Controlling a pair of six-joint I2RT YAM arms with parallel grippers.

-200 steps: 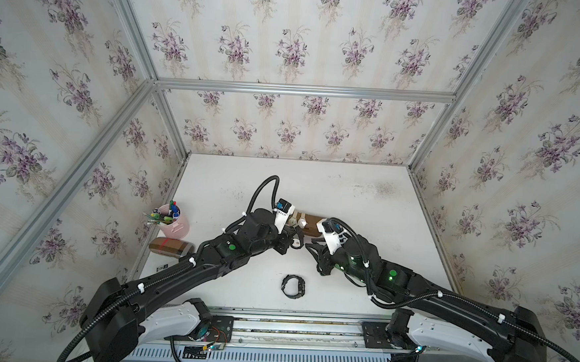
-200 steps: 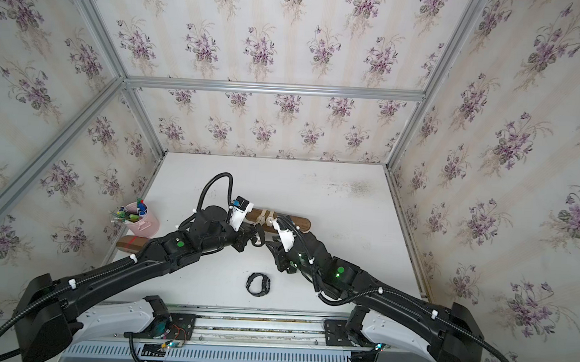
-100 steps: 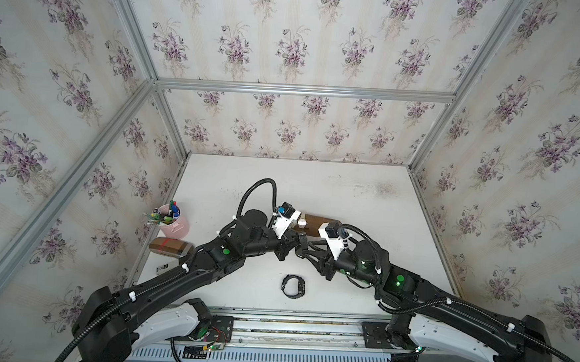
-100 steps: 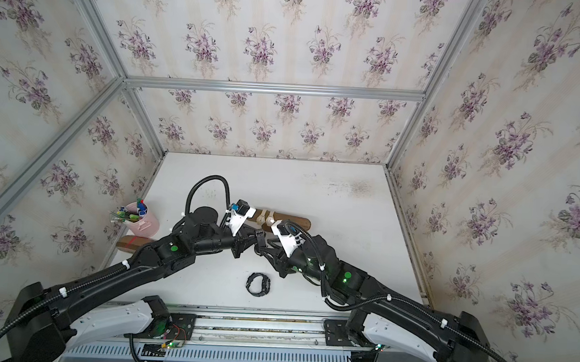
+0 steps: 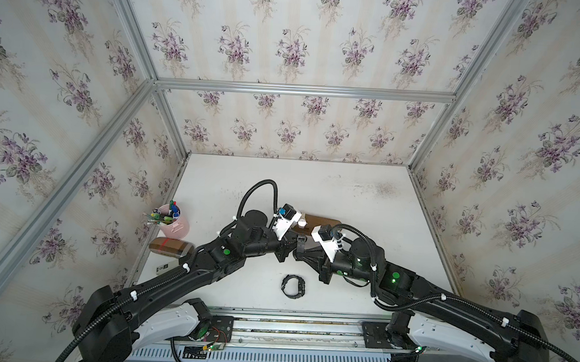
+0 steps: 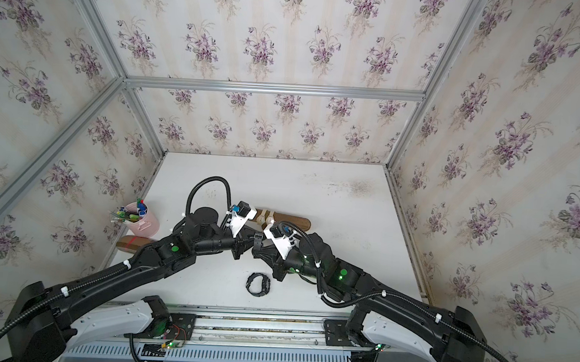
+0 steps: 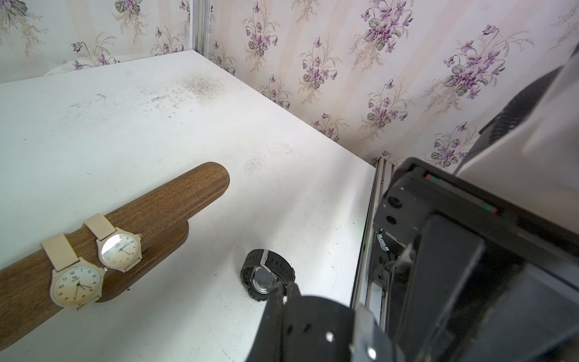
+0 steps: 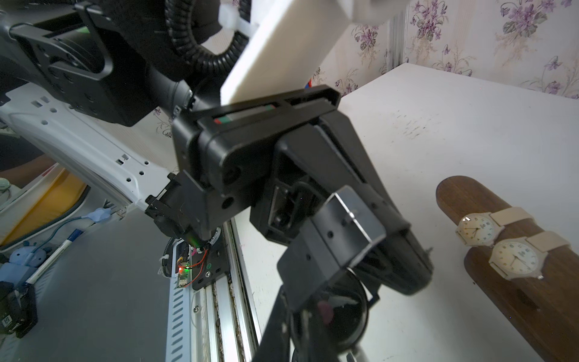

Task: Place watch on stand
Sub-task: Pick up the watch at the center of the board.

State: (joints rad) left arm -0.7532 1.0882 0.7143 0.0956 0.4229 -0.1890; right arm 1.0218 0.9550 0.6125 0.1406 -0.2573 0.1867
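So, we've got both arms nose to nose over the middle of the table point(image 5: 349, 199). The left gripper point(image 5: 283, 252) is clamped on the strap of the black watch point(image 7: 300, 327), which hangs in the air between the 2 grippers and isn't on the stand yet. The right gripper point(image 5: 298, 254) has its jaws closed too, tip to tip with the left one. It looks to us like it's pinching the same watch, but its wrist view is too cluttered to be sure.

The bit that matters: the stand point(image 6: 289, 219) sits just behind the grippers, toward the back wall, with its long axis running side to side across the table. 2 beige watches point(image 7: 119, 250) are already wrapped round the bar, and the bare stretch runs from them out to the rounded end on the robot's right. We reckon the strap has to go on over that end, which makes the right arm the nearer one for the job.

A loose black watch point(image 5: 293, 286) lies on the table on the near side of the grippers, apart from the stand, with nothing touching it.

Containers: the pink cup point(image 5: 179, 228) at the left edge holds a bunch of pens point(image 5: 166, 214). The brown box point(image 5: 170, 246) with red tape lies just in front of it, and we can't see what's inside.
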